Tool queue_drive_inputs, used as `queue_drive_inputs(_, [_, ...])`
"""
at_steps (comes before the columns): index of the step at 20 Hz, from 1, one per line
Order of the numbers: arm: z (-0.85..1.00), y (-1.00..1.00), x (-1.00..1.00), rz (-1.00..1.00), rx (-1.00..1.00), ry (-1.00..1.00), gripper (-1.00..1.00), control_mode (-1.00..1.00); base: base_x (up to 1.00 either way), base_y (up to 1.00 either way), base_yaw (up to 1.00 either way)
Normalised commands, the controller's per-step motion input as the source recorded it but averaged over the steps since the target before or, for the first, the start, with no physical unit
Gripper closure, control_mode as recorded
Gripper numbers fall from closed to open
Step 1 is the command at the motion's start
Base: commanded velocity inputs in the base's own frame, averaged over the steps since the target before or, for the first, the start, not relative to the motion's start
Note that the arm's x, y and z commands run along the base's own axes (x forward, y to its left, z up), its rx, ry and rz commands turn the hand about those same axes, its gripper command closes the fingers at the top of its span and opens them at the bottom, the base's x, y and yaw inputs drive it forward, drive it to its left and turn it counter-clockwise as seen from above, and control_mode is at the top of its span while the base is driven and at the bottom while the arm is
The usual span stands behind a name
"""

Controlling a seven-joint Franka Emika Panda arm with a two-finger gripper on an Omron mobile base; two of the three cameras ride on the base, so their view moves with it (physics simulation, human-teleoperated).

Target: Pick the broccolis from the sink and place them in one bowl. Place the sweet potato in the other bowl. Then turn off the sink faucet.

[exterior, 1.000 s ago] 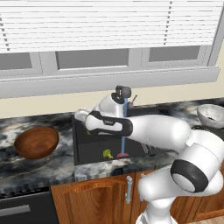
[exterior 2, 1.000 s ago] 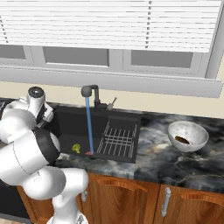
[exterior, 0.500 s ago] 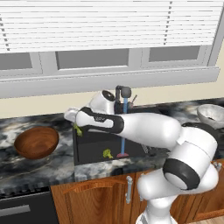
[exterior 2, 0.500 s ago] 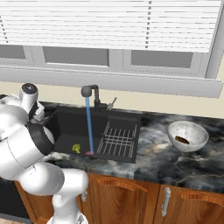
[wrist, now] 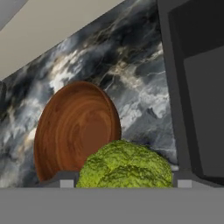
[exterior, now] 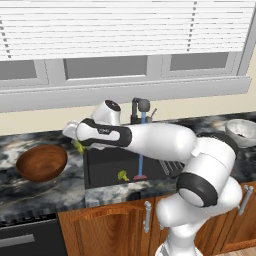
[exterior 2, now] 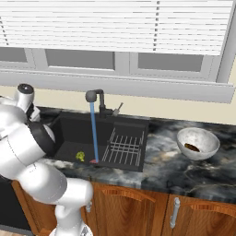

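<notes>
We have one broccoli pinched between the fingers, carried above the bench's left stretch between the sink's left rim and the wooden bowl; a second floret lies on the sink floor near the water stream. We judge it light, crumbly at the bumpy head and firmer at the stem, so a gentle side grip suits it. Its stem is hidden, so we cannot tell which way its long axis points.

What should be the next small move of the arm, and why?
Probably carry the floret a little further left, until it is over the wooden bowl, then open. The gripper is closed on one broccoli, at the sink's left edge, and the bowl lies just ahead in the hand view. Another floret waits in the sink, water running.
</notes>
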Motion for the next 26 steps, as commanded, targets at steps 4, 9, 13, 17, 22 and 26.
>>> queue_drive_inputs(4, [0.00,0.30,0.00,0.00,0.00,0.00,1.00,-1.00,0.00,0.00,0.00])
queue_drive_inputs(9, [0.00,0.26,0.01,0.00,0.00,0.00,1.00,-1.00,0.00,0.00,0.00])
queue_drive_inputs(13, [-0.07,0.29,0.13,0.00,0.00,0.00,1.00,-1.00,0.00,0.00,0.00])
queue_drive_inputs(17, [-0.17,0.31,0.18,0.00,0.00,0.03,1.00,-1.00,0.00,0.00,0.00])
queue_drive_inputs(22, [-0.23,0.34,0.22,0.00,0.00,0.04,1.00,-1.00,0.00,0.00,0.00])
queue_drive_inputs(26, [-0.20,0.33,0.21,0.00,0.00,0.04,1.00,-1.00,0.00,0.00,0.00])
